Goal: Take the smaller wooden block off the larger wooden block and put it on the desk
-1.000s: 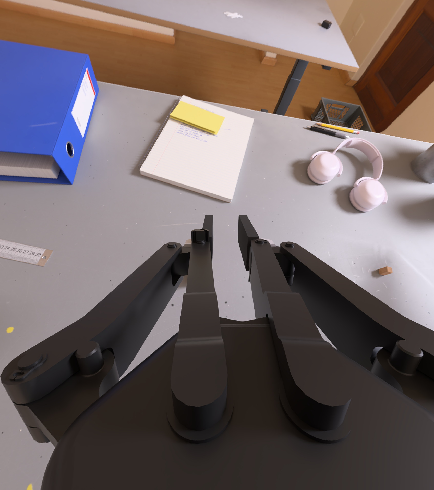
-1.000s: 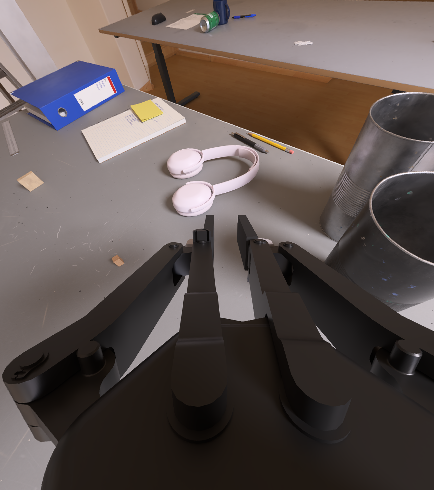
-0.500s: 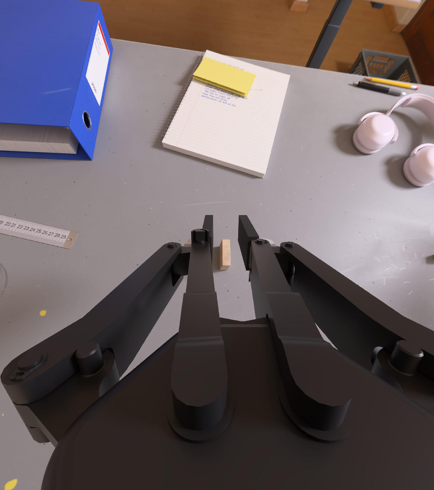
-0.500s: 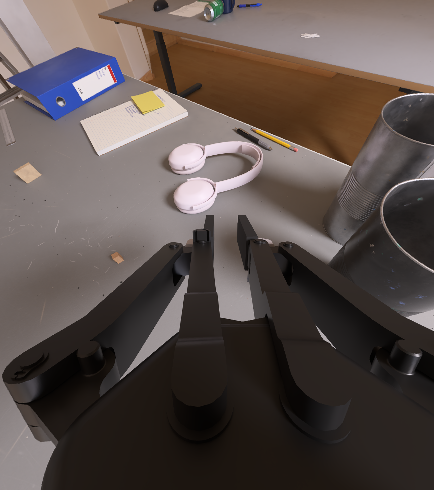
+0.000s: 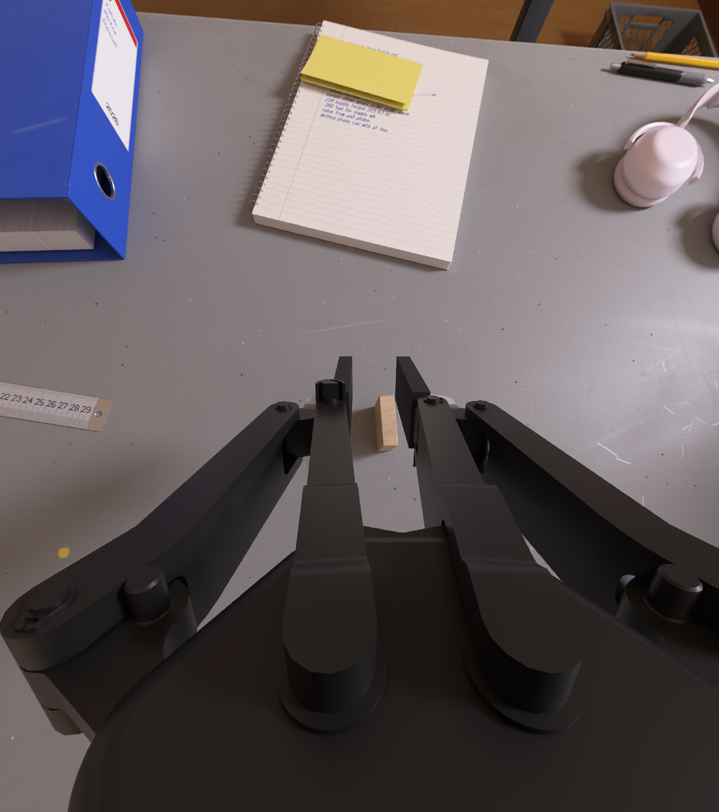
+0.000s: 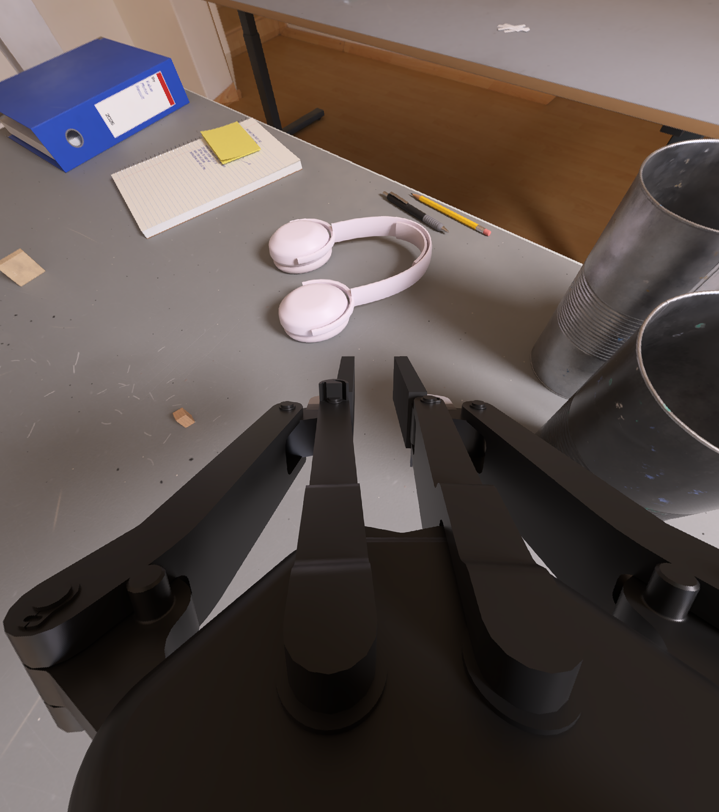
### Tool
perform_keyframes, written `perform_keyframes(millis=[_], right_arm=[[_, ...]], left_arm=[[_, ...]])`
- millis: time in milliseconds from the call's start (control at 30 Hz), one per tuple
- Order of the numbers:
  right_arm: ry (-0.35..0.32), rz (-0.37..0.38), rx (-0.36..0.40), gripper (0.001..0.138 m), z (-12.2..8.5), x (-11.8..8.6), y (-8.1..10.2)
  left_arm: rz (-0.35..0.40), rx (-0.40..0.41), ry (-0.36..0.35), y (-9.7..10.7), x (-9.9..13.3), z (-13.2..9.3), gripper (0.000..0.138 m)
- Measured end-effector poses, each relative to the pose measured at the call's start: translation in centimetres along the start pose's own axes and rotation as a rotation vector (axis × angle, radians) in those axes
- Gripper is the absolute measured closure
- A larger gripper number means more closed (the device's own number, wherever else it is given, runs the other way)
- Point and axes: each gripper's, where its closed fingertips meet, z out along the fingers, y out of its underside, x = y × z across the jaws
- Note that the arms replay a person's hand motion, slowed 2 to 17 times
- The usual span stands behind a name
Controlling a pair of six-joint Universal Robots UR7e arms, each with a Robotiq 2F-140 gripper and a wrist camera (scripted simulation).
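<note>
In the right wrist view the smaller wooden block [image 6: 183, 417] lies alone on the grey desk [image 6: 129, 334]. The larger, flat wooden block [image 6: 19, 267] lies far to its left, apart from it. In the left wrist view the larger block [image 5: 385, 422] shows on the desk in the gap between my fingers, close beside the right finger. My left gripper [image 5: 374, 373] hovers above it, jaws a narrow gap apart and holding nothing. My right gripper [image 6: 374, 373] is empty too, jaws slightly apart, above bare desk to the right of the smaller block.
Pink headphones [image 6: 327, 281], a notepad [image 5: 371, 149] with a yellow sticky note, a blue binder [image 5: 37, 127], a steel ruler [image 5: 28, 402], and a pen and pencil [image 6: 437, 213] lie on the desk. Two metal bins [image 6: 678, 263] stand close to the right gripper.
My left gripper has moved forward over the desk, and the larger block has come into view between its fingers. The right gripper has drifted only slightly. Both blocks stay still.
</note>
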Motion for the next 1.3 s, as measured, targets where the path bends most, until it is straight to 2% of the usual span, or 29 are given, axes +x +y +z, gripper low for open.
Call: perform_keyframes(millis=[333, 700, 1033, 1300], right_arm=[[0.015, -0.002, -0.025, 0.115, 0.4, 0.3, 0.3], [0.017, -0.004, -0.042, 0.115, 0.8, 0.4, 0.5], [0.023, -0.006, -0.058, 0.115, 1.1, 0.6, 0.7], [0.025, -0.005, -0.070, 0.115, 1.4, 0.7, 0.8]], left_arm=[[0.005, -0.036, -0.015, 0.2, -0.8, 2.3, 0.107], [0.034, -0.053, -0.078, 0.4, -1.7, 4.1, 0.097], [0.064, -0.117, -0.141, 1.1, -2.3, 5.3, 0.084], [0.080, -0.159, -0.168, 1.6, -2.6, 6.0, 0.079]])
